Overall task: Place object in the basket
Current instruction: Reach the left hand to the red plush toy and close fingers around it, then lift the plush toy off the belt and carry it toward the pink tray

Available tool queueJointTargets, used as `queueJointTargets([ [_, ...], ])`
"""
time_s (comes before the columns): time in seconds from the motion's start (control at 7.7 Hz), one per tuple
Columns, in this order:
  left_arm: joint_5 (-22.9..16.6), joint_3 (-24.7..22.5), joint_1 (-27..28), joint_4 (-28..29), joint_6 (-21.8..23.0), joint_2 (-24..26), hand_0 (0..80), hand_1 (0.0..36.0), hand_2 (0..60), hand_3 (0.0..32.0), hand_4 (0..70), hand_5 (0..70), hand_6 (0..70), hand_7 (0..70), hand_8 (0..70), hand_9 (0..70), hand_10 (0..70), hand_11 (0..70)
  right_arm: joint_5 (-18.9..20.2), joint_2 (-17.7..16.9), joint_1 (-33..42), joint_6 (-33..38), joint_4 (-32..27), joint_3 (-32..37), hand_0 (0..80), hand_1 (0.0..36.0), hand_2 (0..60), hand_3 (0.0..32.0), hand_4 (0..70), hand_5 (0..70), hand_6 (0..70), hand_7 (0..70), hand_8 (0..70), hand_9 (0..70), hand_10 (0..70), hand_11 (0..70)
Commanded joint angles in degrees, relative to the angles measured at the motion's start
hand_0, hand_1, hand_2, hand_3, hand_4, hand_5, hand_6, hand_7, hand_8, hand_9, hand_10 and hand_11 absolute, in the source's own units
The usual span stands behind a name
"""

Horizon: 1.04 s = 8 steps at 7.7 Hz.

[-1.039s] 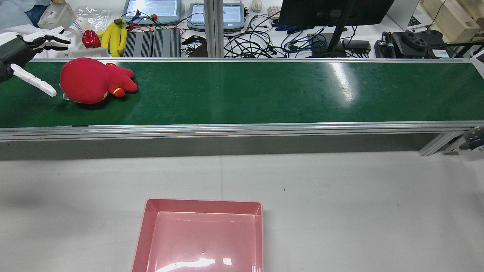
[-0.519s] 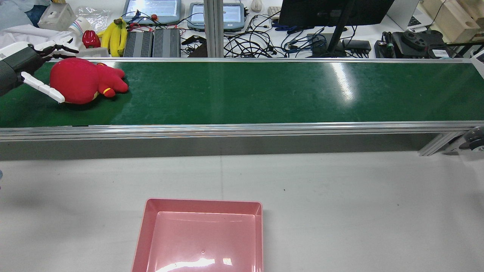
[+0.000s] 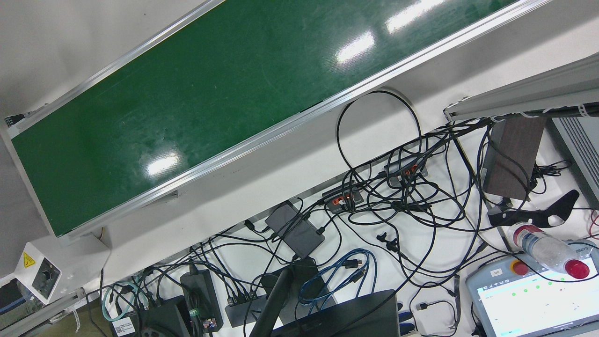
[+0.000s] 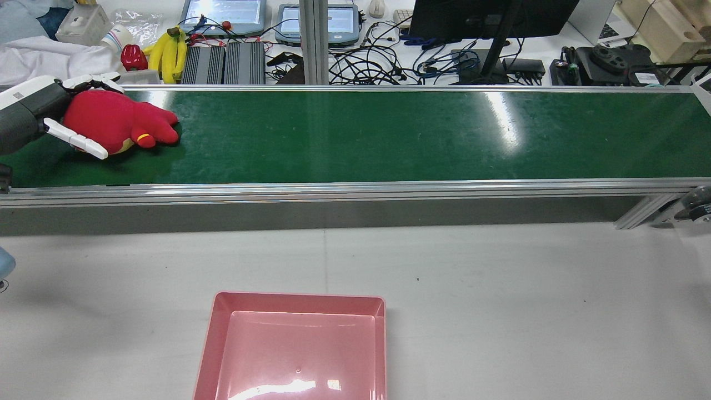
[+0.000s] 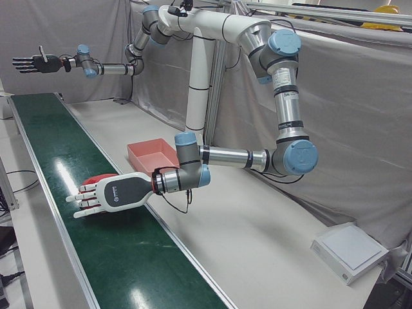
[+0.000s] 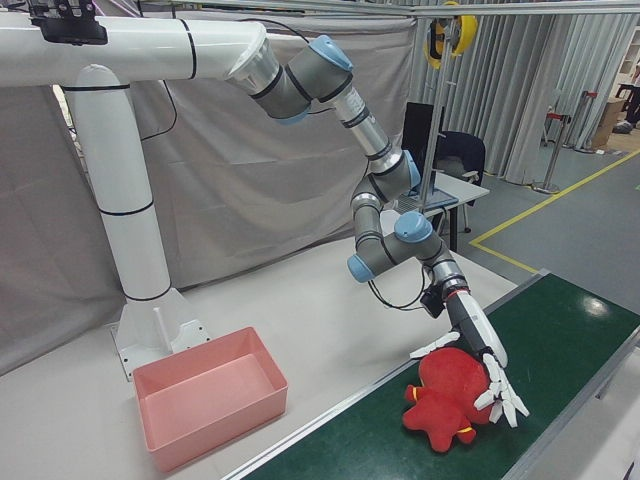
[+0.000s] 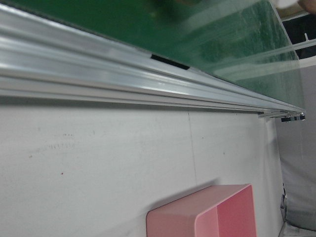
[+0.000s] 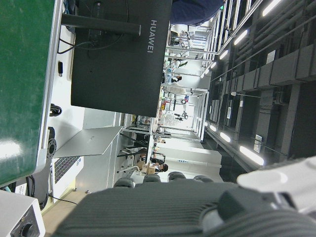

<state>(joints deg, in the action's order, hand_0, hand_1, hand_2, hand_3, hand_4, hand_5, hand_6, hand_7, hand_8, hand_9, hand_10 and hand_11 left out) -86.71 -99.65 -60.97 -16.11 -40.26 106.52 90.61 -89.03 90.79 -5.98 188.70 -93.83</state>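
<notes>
Partly hidden behind the left hand (image 5: 103, 194), whose spread fingers cradle it unclenched, the red plush toy (image 6: 448, 402) lies on the belt (image 4: 389, 133).

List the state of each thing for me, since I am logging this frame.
red plush toy, lying on the green belt, not lifted.
left hand, open, fingers straddling the toy.
right hand, open, raised, holding nothing.
pink basket, upright, empty.

Grey curtains (image 6: 250, 190) behind white table (image 6: 300, 300)
</notes>
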Motion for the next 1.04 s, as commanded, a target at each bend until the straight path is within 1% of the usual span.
queueJointTargets([
  [0.0, 0.14, -0.45, 0.06, -0.50, 0.18, 0.00, 59.6, 21.7, 12.4, 0.0, 20.6, 70.0, 17.3, 33.6, 39.7, 56.4, 25.5, 38.8, 0.00, 0.00, 0.00, 0.00, 0.00, -0.04, 0.0, 0.0, 0.0, 0.0, 0.0, 0.0, 0.0, 0.0, 0.0, 0.0, 0.0, 0.0],
  [0.13, 0.14, -0.63, 0.06, -0.50, 0.27, 0.00, 59.1, 21.0, 12.1, 0.0, 18.5, 70.0, 20.2, 40.7, 44.1, 63.0, 31.5, 46.6, 0.00, 0.00, 0.00, 0.00, 0.00, -0.04, 0.0, 0.0, 0.0, 0.0, 0.0, 0.0, 0.0, 0.0, 0.0, 0.0, 0.0, 0.0],
  [0.26, -0.30, -1.41, 0.06, -0.50, 0.79, 0.00, 58.8, 21.2, 13.6, 0.0, 17.2, 70.0, 20.0, 41.1, 44.3, 63.4, 29.3, 43.8, 0.00, 0.00, 0.00, 0.00, 0.00, -0.04, 0.0, 0.0, 0.0, 0.0, 0.0, 0.0, 0.0, 0.0, 0.0, 0.0, 0.0, 0.0],
  [0.39, -0.39, -5.08, 0.23, -1.46, 0.80, -0.43, 59.3, 21.1, 12.1, 0.0, 16.4, 70.0, 20.4, 42.0, 44.8, 64.1, 30.4, 45.3, 0.00, 0.00, 0.09, 0.00, 0.00, -0.04, 0.0, 0.0, 0.0, 0.0, 0.0, 0.0, 0.0, 0.0, 0.0, 0.0, 0.0, 0.0],
  [0.52, -0.48, -11.12, 1.02, -5.12, 0.62, -0.70, 58.7, 21.0, 12.7, 0.0, 15.7, 70.0, 20.8, 42.8, 45.6, 65.2, 31.9, 47.1, 0.00, 0.00, 0.00, 0.00, 0.00, -0.13, 0.0, 0.0, 0.0, 0.0, 0.0, 0.0, 0.0, 0.0, 0.0, 0.0, 0.0, 0.0],
  [0.65, -0.65, -19.01, 4.25, -9.51, 0.54, -2.09, 58.6, 21.1, 13.3, 0.0, 14.9, 70.0, 20.8, 42.8, 45.7, 65.4, 32.2, 47.6, 0.00, 0.00, 0.00, 0.00, 0.00, -0.13, 0.0, 0.0, 0.0, 0.0, 0.0, 0.0, 0.0, 0.0, 0.0, 0.0, 0.0, 0.0],
  [0.78, -0.74, -22.91, 8.19, -10.25, 0.53, -3.93, 59.4, 20.6, 9.5, 0.0, 15.2, 70.0, 20.7, 42.2, 45.4, 64.9, 32.5, 48.0, 0.00, 0.00, 0.00, 0.00, 0.00, -0.13, 0.0, 0.0, 0.0, 0.0, 0.0, 0.0, 0.0, 0.0, 0.0, 0.0, 0.0, 0.0],
  [0.91, -1.35, -24.08, 11.89, -10.51, 0.53, -4.65, 60.4, 20.5, 5.6, 0.0, 14.0, 70.0, 20.2, 41.7, 45.5, 65.1, 31.7, 47.0, 0.00, 0.00, 0.00, 0.09, 0.00, -0.13, 0.0, 0.0, 0.0, 0.0, 0.0, 0.0, 0.0, 0.0, 0.0, 0.0, 0.0, 0.0],
])
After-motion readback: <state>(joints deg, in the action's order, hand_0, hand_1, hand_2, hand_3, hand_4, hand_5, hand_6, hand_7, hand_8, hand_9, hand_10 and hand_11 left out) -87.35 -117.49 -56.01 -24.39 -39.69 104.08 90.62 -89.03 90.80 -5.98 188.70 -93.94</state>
